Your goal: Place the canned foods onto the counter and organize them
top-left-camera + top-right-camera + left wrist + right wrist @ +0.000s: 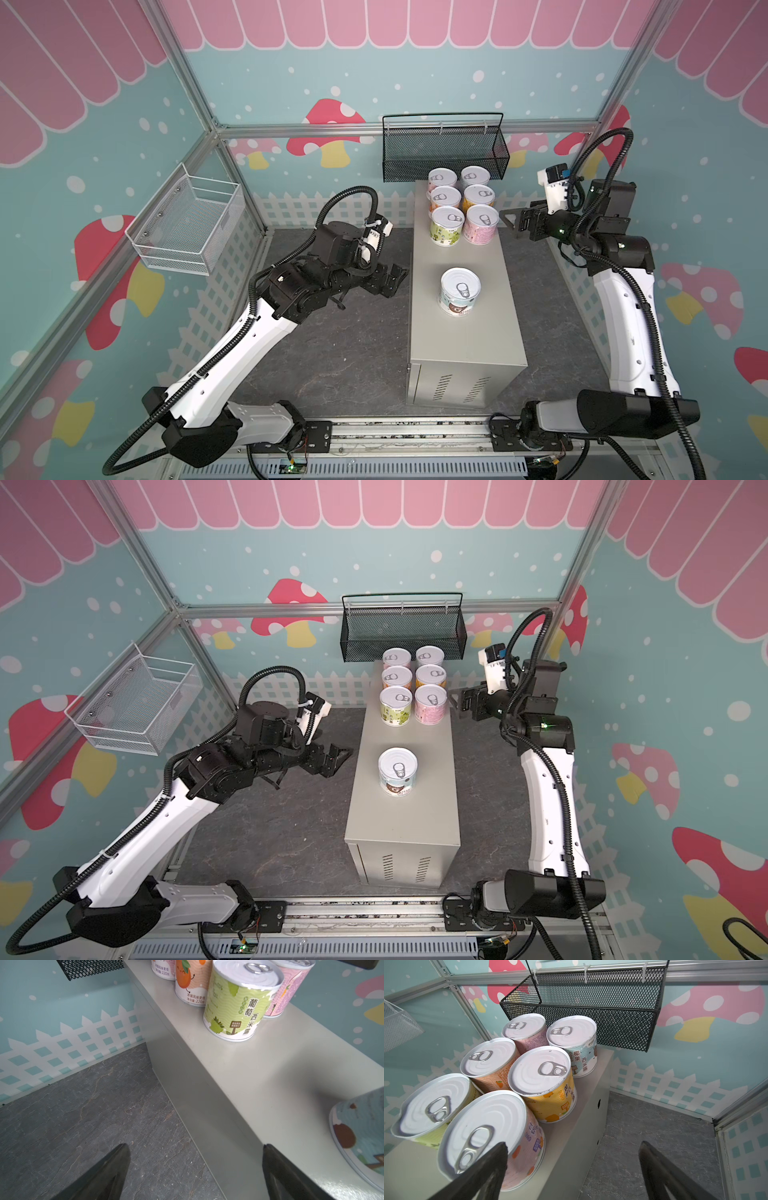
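Several canned foods stand upright in two tight rows at the far end of the beige counter (461, 345) (403, 825). A white-blue can (459, 291) (397, 771) (359, 1132) stands alone mid-counter. My left gripper (401, 276) (340, 756) (195, 1145) hangs open and empty beside the counter's left edge, level with the lone can. My right gripper (509, 222) (455, 700) (573, 1143) is open and empty just right of the nearest pink can (481, 228) (492, 1126). The green can (239, 1005) sits next to the pink one.
A black mesh basket (444, 149) hangs on the back wall just over the far cans. A white wire basket (187, 224) is fixed to the left wall. Dark stone floor (332, 353) surrounds the counter on both sides.
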Motion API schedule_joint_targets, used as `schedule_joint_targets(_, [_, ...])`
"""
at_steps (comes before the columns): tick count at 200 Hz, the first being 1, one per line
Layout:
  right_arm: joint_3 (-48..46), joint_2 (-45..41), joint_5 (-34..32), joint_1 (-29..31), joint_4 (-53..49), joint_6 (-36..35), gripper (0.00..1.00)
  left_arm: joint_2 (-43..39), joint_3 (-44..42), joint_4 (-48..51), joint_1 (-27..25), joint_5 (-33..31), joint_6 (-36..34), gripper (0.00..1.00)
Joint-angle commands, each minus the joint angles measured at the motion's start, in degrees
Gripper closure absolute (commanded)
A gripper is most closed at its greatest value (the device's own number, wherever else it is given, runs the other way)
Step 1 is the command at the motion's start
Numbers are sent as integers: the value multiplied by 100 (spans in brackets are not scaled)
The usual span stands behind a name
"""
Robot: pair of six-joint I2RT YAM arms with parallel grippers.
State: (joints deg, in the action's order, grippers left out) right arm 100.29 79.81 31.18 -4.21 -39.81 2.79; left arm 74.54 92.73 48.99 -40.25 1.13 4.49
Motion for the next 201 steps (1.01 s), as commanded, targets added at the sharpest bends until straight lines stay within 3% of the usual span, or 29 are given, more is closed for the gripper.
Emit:
schedule_joint_targets(1, [171,71,82,82,-167,-181,0,-139,-62,-74,-23,12,-49,1])
schedule_joint_targets(201, [475,437,-476,210,-455,-217,1,-212,-221,-178,-35,-12,-63,1])
